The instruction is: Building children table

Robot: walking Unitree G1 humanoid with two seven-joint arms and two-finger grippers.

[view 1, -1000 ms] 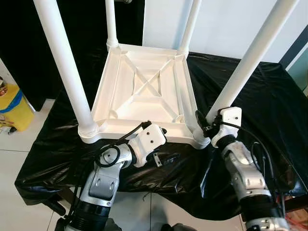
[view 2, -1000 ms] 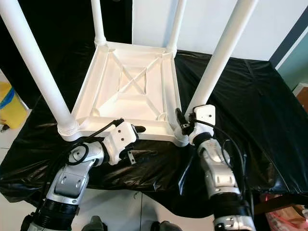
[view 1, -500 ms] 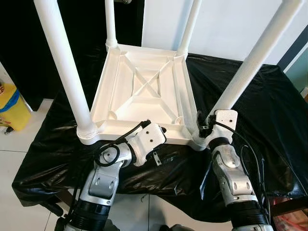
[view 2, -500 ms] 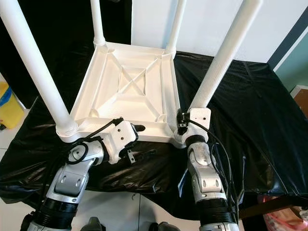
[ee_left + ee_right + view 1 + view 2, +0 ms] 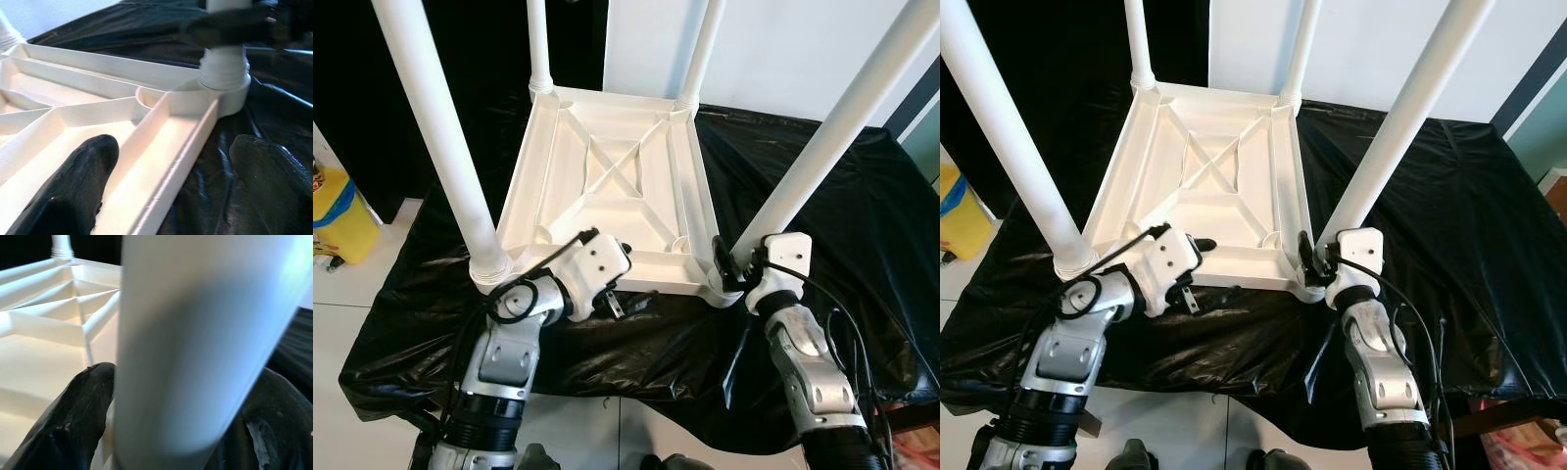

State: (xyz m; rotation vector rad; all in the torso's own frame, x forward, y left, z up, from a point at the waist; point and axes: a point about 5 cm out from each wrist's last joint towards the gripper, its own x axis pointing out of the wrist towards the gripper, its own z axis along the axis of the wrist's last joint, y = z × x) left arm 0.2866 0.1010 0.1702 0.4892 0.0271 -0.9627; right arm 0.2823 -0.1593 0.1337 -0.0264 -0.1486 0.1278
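Note:
A white children's table [image 5: 607, 186] lies upside down on a black-covered surface, its four legs pointing up. My left gripper [image 5: 173, 147] is open at the near rim [image 5: 651, 262]. One finger [image 5: 73, 196] reaches inside the underside and the other finger [image 5: 274, 186] hangs outside over the black cloth. My right gripper [image 5: 181, 382] is open around the near right leg [image 5: 822, 127], low down by its socket [image 5: 724, 286], with a black finger on each side. The near left leg [image 5: 440, 137] stands free.
The black sheet [image 5: 862, 215] hangs over the surface's front edge above a white tile floor [image 5: 352, 294]. A yellow bin [image 5: 337, 215] stands at the left. The two far legs [image 5: 540, 44] rise before a white wall. Cables loop along both forearms.
My left gripper has slid leftward along the near rim and settled over it. The right gripper stays at the base of the near right leg.

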